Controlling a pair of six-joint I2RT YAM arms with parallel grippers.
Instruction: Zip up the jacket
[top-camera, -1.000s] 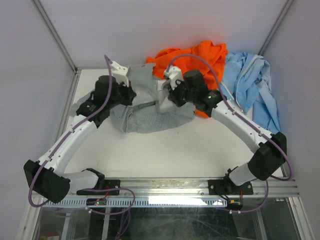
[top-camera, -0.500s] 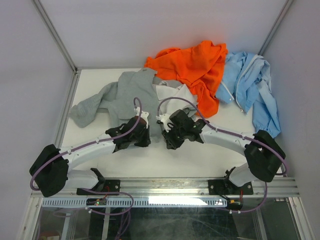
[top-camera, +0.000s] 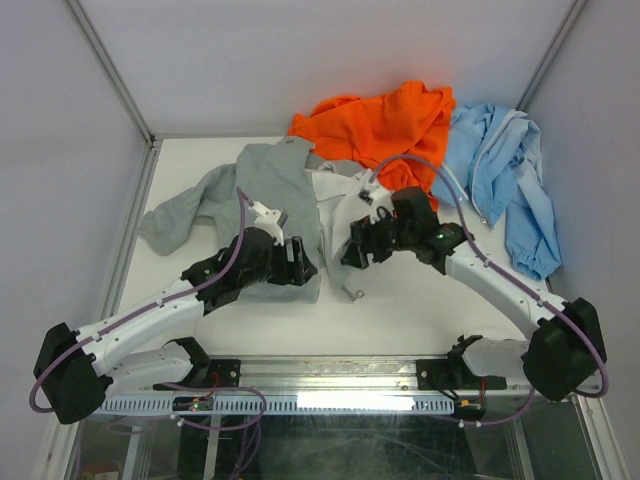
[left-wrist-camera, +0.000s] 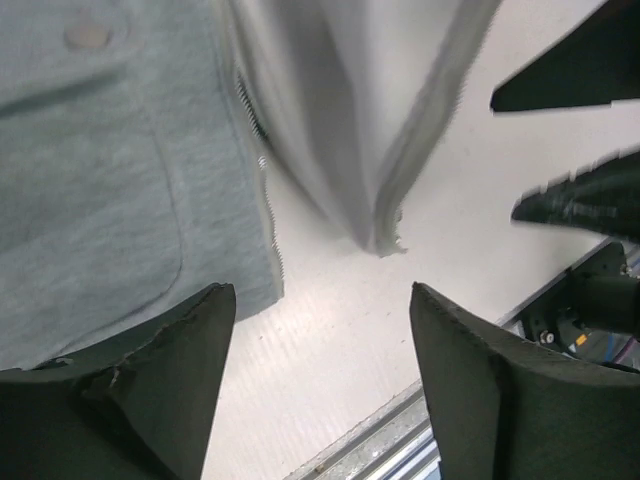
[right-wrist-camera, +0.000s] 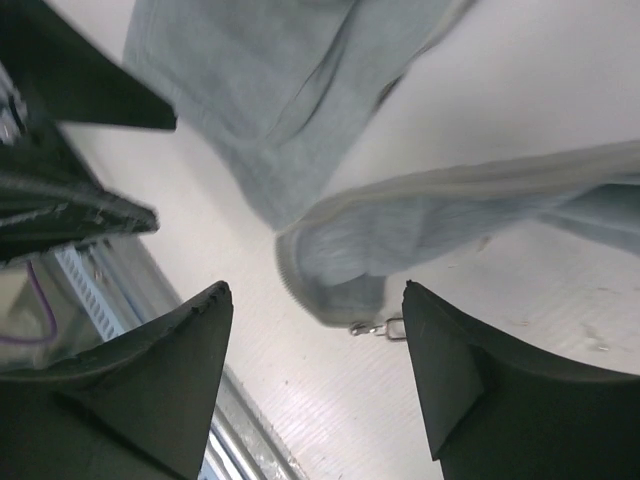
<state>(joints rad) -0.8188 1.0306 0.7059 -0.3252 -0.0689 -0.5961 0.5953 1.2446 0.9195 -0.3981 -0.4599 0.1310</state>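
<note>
Tbl: jacket, orange garment, blue jkt

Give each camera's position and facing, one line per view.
Top external: above, behind the robot, looking down on the table; left arm, right arm over the grey jacket.
Left wrist: looks down past the open left gripper at zipper teeth.
Right wrist: looks down past the open right gripper at the zipper pull.
Shared: both wrist views show the jacket's unzipped edges.

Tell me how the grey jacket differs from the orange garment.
The jacket is heather grey; the orange garment is bright orange. The jacket lies spread out mid-table, front unzipped; the orange garment is bunched at the far edge. Both are soft clothing on the white table.
</note>
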